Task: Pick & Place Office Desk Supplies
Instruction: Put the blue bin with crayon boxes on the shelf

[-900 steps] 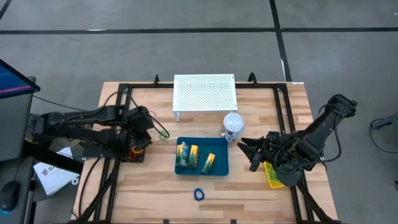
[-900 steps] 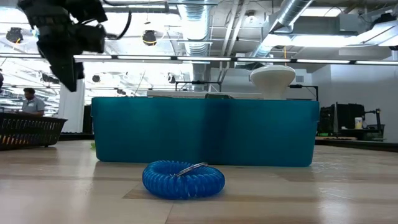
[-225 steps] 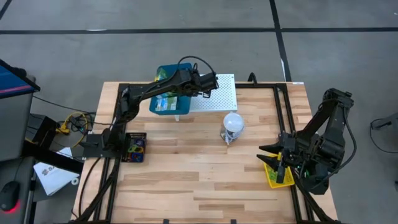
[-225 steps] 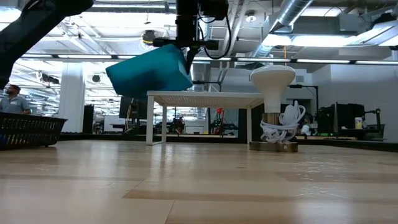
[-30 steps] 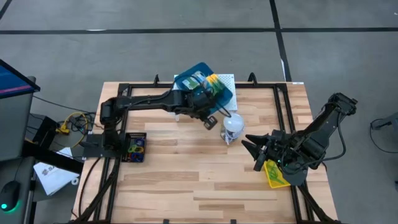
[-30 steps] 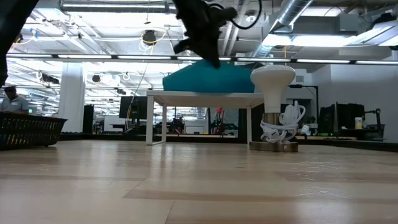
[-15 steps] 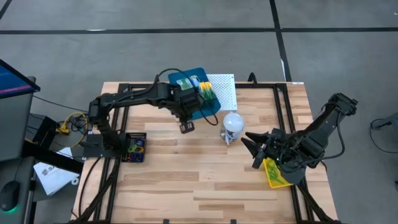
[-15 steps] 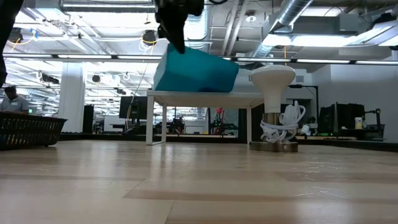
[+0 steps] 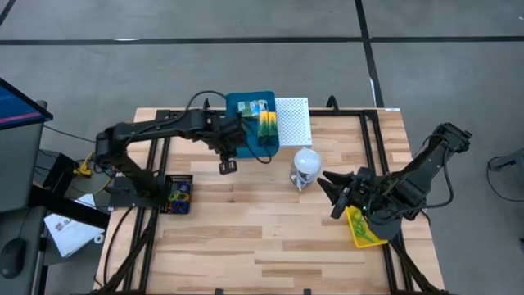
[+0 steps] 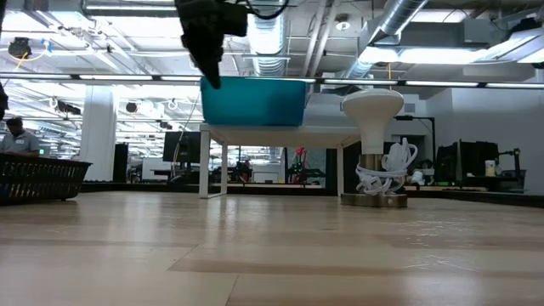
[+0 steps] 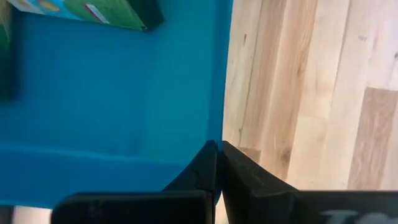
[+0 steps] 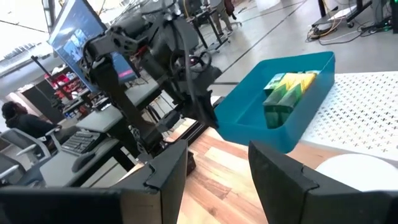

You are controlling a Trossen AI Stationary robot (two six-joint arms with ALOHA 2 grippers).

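Overhead, the left pincer (image 9: 243, 142) is pressed together on the near rim of a teal tray (image 9: 238, 104), which rests on the left end of the white perforated board (image 9: 292, 120) at the far edge of the wooden surface (image 9: 246, 238). Green and yellow packets (image 9: 267, 125) lie inside the tray. A white ball-shaped object (image 9: 307, 161) stands just in front of the board. The right pincer (image 9: 331, 195), fingers spread and empty, hovers near the right edge, just beside a yellow bin with green things in it. The middle and front of the surface lie bare.
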